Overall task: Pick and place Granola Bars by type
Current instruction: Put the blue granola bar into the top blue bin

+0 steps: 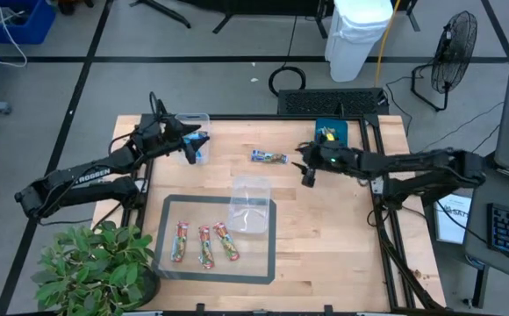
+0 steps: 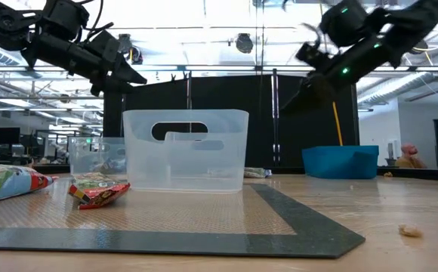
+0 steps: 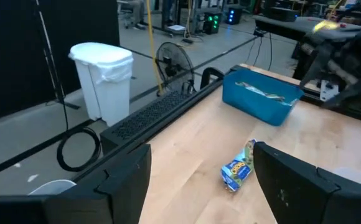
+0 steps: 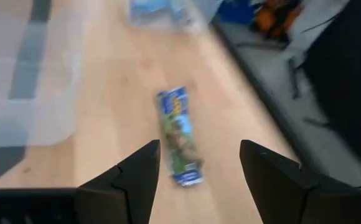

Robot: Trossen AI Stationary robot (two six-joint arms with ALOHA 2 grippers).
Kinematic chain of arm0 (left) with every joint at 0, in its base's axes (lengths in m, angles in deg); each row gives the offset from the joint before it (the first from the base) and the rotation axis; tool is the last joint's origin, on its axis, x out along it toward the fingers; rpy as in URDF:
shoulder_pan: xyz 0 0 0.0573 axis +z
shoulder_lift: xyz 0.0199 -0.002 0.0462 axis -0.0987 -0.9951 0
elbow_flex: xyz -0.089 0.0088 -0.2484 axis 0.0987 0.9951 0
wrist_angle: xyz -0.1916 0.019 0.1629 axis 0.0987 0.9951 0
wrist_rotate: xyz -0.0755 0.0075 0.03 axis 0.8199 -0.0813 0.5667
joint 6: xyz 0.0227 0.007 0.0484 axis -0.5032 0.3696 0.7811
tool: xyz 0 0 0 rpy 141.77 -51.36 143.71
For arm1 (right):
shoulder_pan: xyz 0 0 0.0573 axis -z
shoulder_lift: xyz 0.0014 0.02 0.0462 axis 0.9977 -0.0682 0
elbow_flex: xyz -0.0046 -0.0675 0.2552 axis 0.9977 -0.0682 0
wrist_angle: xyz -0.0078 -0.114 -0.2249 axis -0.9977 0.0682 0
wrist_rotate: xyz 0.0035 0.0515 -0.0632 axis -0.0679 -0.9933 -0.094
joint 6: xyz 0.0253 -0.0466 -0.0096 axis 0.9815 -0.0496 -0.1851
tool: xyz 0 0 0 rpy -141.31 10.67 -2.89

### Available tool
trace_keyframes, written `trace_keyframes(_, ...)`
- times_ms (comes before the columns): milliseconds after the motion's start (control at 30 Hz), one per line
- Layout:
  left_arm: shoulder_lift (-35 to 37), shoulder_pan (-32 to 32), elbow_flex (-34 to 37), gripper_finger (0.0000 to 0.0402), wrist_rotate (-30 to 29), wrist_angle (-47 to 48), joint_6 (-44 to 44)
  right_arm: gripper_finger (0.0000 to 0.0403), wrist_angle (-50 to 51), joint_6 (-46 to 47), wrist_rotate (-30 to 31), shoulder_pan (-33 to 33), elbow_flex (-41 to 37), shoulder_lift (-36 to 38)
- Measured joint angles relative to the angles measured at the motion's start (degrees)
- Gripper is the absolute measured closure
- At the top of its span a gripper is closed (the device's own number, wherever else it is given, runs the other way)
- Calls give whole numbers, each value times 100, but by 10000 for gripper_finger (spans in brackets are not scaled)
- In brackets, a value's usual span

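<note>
A blue-ended, tan-and-green granola bar (image 1: pixel 269 157) lies flat on the bare wood between the two arms, also in the right wrist view (image 4: pixel 180 135) and the left wrist view (image 3: pixel 238 169). My right gripper (image 1: pixel 307 174) (image 4: pixel 199 163) hovers open just to the right of it, fingers pointing at it. My left gripper (image 1: pixel 192 147) (image 3: pixel 202 163) is open and raised over the far-left clear tub (image 1: pixel 189 130), which holds blue bars (image 1: pixel 201 153). Three red-and-green bars (image 1: pixel 204 245) lie flat on the dark mat (image 1: pixel 263 263).
A second clear tub (image 1: pixel 251 204) stands on the mat's far right corner. The teal tray (image 1: pixel 332 132) with more wrapped items sits at the far right of the table. A potted plant (image 1: pixel 88 268) overhangs the near left corner. Bare wood lies near right.
</note>
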Motion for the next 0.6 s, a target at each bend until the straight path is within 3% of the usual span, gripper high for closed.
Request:
trace_keyframes(200, 1, -32, 0, 123, 2, 4, 5, 190, 95, -1, -506, 422, 544, -925)
trace_keyframes(333, 0, -36, 0, 123, 0, 30, 4, 190, 158, 230, -1208, 675, 719, -1455)
trace_keyframes(600, 0, -36, 0, 123, 0, 147, 44, 190, -48, 374, -1249, 794, 884, -2270)
